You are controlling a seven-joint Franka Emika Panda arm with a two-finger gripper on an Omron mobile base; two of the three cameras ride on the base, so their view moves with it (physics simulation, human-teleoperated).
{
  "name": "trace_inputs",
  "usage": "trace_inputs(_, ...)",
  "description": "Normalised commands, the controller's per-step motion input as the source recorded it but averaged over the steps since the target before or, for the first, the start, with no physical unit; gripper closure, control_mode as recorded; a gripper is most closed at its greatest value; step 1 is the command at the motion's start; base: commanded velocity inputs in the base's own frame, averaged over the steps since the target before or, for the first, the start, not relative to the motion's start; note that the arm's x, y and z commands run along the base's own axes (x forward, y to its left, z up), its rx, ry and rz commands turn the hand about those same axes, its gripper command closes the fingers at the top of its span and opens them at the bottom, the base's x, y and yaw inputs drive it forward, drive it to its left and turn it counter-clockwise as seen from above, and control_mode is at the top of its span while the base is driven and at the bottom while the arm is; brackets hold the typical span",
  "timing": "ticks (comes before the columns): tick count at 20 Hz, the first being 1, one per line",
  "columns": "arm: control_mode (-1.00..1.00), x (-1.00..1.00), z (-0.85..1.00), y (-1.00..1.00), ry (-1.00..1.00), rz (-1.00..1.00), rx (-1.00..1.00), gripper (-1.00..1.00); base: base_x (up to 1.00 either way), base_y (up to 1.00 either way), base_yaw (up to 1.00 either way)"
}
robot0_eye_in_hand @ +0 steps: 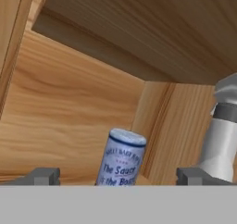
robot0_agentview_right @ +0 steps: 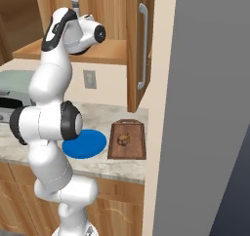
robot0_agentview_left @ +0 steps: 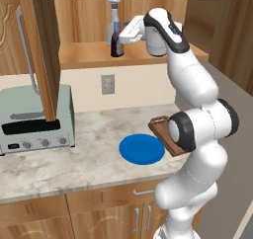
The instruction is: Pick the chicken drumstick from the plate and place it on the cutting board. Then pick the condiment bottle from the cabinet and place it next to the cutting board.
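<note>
Left base view: condiment bottle (robot0_agentview_left: 117, 43) upright on the cabinet (robot0_agentview_left: 94, 53) shelf, just beside a grey spray bottle (robot0_agentview_left: 112, 17); fingers (robot0_agentview_left: 120, 38) at the bottle. Blue plate (robot0_agentview_left: 142, 148) bare on the desk (robot0_agentview_left: 74, 161); toaster oven (robot0_agentview_left: 34, 119) at left.

Right base view: chicken drumstick (robot0_agentview_right: 122, 140) on the cutting board (robot0_agentview_right: 127, 140), plate (robot0_agentview_right: 85, 144) beside it.

Hand view: fingers (robot0_eye_in_hand: 115, 177) spread wide, the bottle's (robot0_eye_in_hand: 120, 158) cap between them, not gripped; spray bottle (robot0_eye_in_hand: 221, 140) at right.
</note>
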Motion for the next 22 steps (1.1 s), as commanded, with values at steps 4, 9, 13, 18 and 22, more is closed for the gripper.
trace_inputs(4, -1.0, 0.11, 0.0, 0.12, 0.0, 0.0, 0.0, -1.0, 0.0, 0.0, 0.0)
trace_inputs(9, -1.0, 0.12, 0.0, 0.01, 0.0, 0.0, 0.0, -1.0, 0.0, 0.0, 0.0)
trace_inputs(13, -1.0, 0.18, 0.0, 0.0, 0.01, 0.0, 0.0, -1.0, 0.0, 0.0, 0.0)
trace_inputs(18, -1.0, 0.22, 0.0, 0.0, 0.03, 0.0, 0.0, -1.0, 0.0, 0.0, 0.0)
trace_inputs(22, -1.0, 0.19, 0.0, 0.0, 0.05, 0.0, 0.0, -1.0, 0.0, 0.0, 0.0)
